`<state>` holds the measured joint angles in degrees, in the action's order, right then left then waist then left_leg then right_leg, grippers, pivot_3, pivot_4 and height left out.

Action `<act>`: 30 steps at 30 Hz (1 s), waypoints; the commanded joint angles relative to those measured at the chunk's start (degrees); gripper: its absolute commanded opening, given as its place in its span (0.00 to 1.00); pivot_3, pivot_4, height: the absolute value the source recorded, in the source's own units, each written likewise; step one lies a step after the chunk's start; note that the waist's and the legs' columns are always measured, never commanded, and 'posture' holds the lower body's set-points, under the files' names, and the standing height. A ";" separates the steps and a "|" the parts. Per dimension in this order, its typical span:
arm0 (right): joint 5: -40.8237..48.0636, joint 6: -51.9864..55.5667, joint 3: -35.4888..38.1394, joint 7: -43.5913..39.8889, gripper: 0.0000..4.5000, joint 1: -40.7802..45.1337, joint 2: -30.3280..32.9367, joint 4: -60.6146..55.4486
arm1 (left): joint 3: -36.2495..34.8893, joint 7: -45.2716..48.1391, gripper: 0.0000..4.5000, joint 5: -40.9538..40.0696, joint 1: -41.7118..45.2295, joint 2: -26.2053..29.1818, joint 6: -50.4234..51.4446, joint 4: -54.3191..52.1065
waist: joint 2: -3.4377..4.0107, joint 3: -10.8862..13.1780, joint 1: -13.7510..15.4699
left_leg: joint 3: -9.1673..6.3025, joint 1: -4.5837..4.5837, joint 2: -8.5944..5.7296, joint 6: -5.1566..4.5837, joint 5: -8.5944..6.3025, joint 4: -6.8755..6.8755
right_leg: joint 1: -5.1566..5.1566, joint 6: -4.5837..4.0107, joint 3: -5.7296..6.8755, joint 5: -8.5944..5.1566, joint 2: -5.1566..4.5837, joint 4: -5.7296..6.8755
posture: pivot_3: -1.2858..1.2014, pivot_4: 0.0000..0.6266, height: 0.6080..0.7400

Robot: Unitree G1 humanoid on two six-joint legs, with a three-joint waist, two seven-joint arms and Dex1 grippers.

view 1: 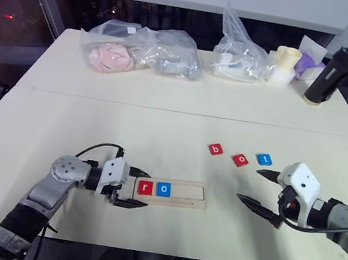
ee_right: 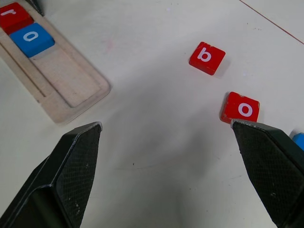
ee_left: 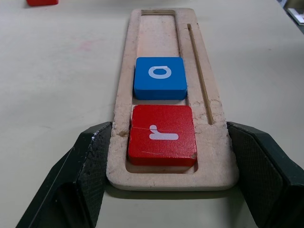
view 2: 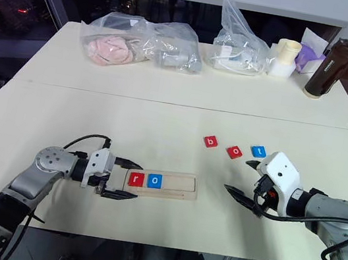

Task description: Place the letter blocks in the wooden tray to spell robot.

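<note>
Pale-wood, long and narrow, the rectangular tray (view 1: 173,193) lies flat on the cream surface (view 1: 160,134). The left end effector (view 1: 132,190) is clamped on the tray's near end: the left wrist view shows one black finger (ee_left: 90,166) against each long side of the wood, and the tray end sits between them. Directly ahead of these fingers, inside the recessed slot, lies the red square tile with a white "r" (ee_left: 162,135). Just beyond it, touching or nearly touching, lies the blue square tile with a white "o" (ee_left: 160,78). The remainder of the slot past the blue tile is bare wood.

The right end effector (view 1: 262,194) stands wide open above the surface, well apart from the tray, and holds nothing. Its two black fingertips (ee_right: 78,156) are spread far apart in the right wrist view. Ahead of this end effector three loose tiles lie in a row on the surface: the red square tile with a white "b" (ee_right: 207,58), the red square tile with a white "o" (ee_right: 240,108), and the blue square tile with a white "t" (view 1: 264,160). The red "o" tile lies just beside one fingertip; the "b" tile lies farther out. The three tiles are near one another but not touching.
</note>
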<state>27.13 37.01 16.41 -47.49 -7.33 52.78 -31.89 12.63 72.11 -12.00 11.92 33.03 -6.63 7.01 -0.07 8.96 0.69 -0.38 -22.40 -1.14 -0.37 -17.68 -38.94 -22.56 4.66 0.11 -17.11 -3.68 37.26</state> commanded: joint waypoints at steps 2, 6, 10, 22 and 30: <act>-0.26 -0.52 -0.11 0.19 1.00 0.74 0.20 -1.52 | 1.65 1.31 0.70 1.17 -2.04 0.40 -1.86 2.45 | 0.07 -0.04 -0.08 | 0.00 0.00 0.00 0.00 0.00 0.00 | 0.00 0.00 0.00 0.00 0.00 0.00 | 0.52 0.24 1.00; -0.37 -0.71 -0.87 0.09 1.00 1.23 0.21 -1.27 | 1.79 1.55 0.70 1.17 -1.99 0.41 -3.42 3.93 | 0.20 -0.12 -0.15 | 0.00 0.01 0.00 0.00 0.00 0.02 | -0.01 0.00 0.00 0.00 0.00 0.00 | 0.52 0.24 1.00; -0.76 -1.06 -1.32 -0.03 1.00 1.47 0.33 -0.81 | 2.21 2.09 0.70 1.45 -1.74 1.10 -3.79 5.11 | 0.25 -0.15 -0.15 | 0.00 0.03 0.00 0.00 0.00 0.04 | 0.00 0.00 0.00 0.00 0.00 0.00 | 0.52 0.24 1.00; -1.91 -1.89 -2.82 -0.12 1.00 2.07 -0.16 -0.39 | 2.83 3.31 0.70 1.53 0.00 2.08 0.14 5.19 | 0.26 -0.15 -0.31 | 0.00 0.04 0.01 0.00 0.00 0.06 | 0.00 0.00 0.00 0.00 0.00 0.00 | 0.52 0.24 1.00; -2.24 -2.05 -3.21 0.21 1.00 1.83 -0.54 -0.69 | 2.75 3.36 0.70 1.33 -0.16 2.19 -0.29 6.08 | 0.26 -0.16 -0.34 | 0.00 0.04 0.01 0.00 0.00 0.07 | -0.01 -0.01 0.00 0.00 0.00 0.00 | 0.52 0.24 1.00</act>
<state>24.94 35.86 12.27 -47.50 -5.89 52.69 -31.76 13.70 74.44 -13.06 13.72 33.84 -7.84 10.63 0.19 8.81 0.34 -0.38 -22.36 -1.13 -0.38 -17.68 -38.87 -22.56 4.65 0.11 -17.12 -3.68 37.26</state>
